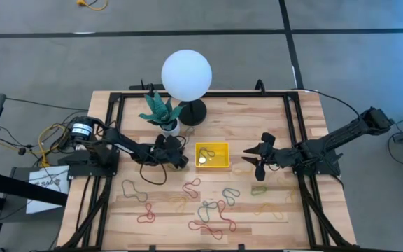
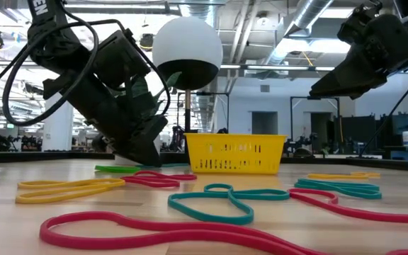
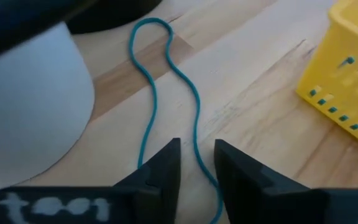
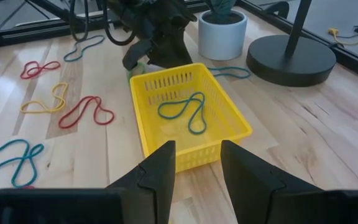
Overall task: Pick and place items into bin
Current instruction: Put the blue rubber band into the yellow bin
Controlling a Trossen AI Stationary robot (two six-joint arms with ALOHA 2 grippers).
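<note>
Tabletop (image 1: 306,140) is strewn with rubber-band loops (image 1: 215,210). Yellow bin (image 1: 219,150), holding one teal loop (image 4: 185,109), is seen between both grippers. Left gripper (image 3: 197,171) is lowered just beside it, fingers narrowly parted astride a teal band (image 3: 148,112). Right gripper (image 4: 194,163) is held near, narrowly open, empty.

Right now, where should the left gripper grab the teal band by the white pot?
Pinch one strand of the band at its near end, coming in at a slant. It lies flat on the table as a long narrow loop, and that strand runs between the left gripper's open fingers, clear of pot and bin.
</note>
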